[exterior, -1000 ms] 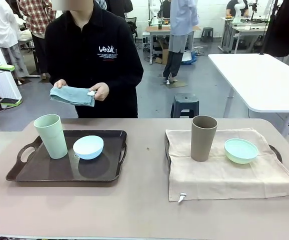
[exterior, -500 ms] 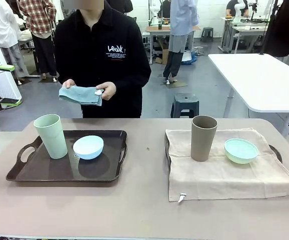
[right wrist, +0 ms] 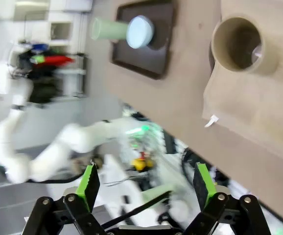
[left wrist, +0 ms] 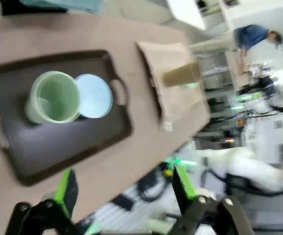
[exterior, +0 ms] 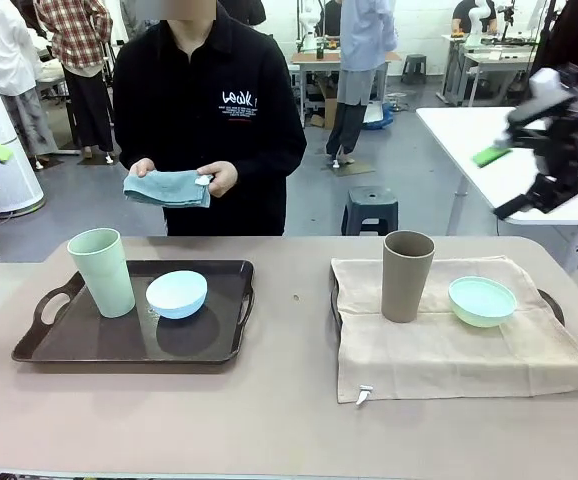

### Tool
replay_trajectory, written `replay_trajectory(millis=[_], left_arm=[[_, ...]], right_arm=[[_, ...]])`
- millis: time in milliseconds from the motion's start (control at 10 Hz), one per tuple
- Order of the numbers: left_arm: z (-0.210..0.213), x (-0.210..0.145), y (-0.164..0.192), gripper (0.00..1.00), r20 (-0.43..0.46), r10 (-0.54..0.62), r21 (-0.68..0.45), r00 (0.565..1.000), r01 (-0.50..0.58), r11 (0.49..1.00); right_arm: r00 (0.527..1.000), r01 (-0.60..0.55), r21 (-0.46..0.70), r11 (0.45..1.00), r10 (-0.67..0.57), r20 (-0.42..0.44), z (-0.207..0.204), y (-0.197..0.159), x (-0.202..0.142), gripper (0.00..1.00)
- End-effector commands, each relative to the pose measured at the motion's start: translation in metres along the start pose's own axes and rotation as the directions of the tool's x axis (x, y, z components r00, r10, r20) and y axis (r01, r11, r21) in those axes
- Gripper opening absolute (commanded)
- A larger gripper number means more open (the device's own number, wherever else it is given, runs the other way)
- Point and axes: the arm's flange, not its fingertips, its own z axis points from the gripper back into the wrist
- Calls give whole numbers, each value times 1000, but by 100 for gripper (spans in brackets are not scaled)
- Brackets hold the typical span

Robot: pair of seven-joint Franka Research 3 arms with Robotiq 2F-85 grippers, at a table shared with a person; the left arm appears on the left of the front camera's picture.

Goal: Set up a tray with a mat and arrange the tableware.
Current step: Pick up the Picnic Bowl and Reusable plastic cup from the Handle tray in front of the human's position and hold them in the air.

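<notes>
Right gripper, bottom edge: black linkage, 2 fingers with bright green pads. Left gripper, bottom edge: same build. Right arm, upper right: white casing, blurred.

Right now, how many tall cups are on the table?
2. The pale green matte plastic cup stands on the bare dark tray, at left; the taupe-brown matte plastic cup stands on the beige cloth mat, at right. Nothing seems to hide another.
</notes>
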Motion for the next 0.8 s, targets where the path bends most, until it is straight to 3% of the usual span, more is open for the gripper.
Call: replay_trajectory(millis=[0, 100, 200, 300, 400, 500, 600, 700], left_arm=[[20, -1, -10, 100, 5, -352, 462, 936, 310, 831], [46, 3, -23, 100, 146, -325, 380, 934, 251, 890], [19, 6, -8, 100, -13, -110, 129, 994, 111, 985], [19, 6, -8, 100, -13, -110, 129, 994, 111, 985], [47, 8, -24, 100, 32, -230, 251, 973, 215, 944], [40, 24, 10, 100, -25, -317, 80, 948, 318, 945], [33, 46, 29, 100, -122, -373, 7, 920, 376, 927], [24, 68, 44, 100, -167, -514, -91, 842, 506, 858]], right_arm=[[992, -123, -288, 950, 118, -35, -25, 23, 44, 100], [980, -199, -274, 941, 191, -58, -43, 43, 48, 100], [996, -89, -146, 985, 86, -24, -21, 31, 20, 100], [996, -89, -146, 985, 86, -24, -21, 31, 20, 100], [984, -179, -233, 956, 169, -61, -46, 57, 39, 100], [997, -72, -246, 966, 78, 14, -37, 59, 36, 100], [996, -72, -268, 961, 81, 23, -59, 85, 52, 100], [996, -88, -286, 954, 88, -12, -96, 111, 80, 100]])
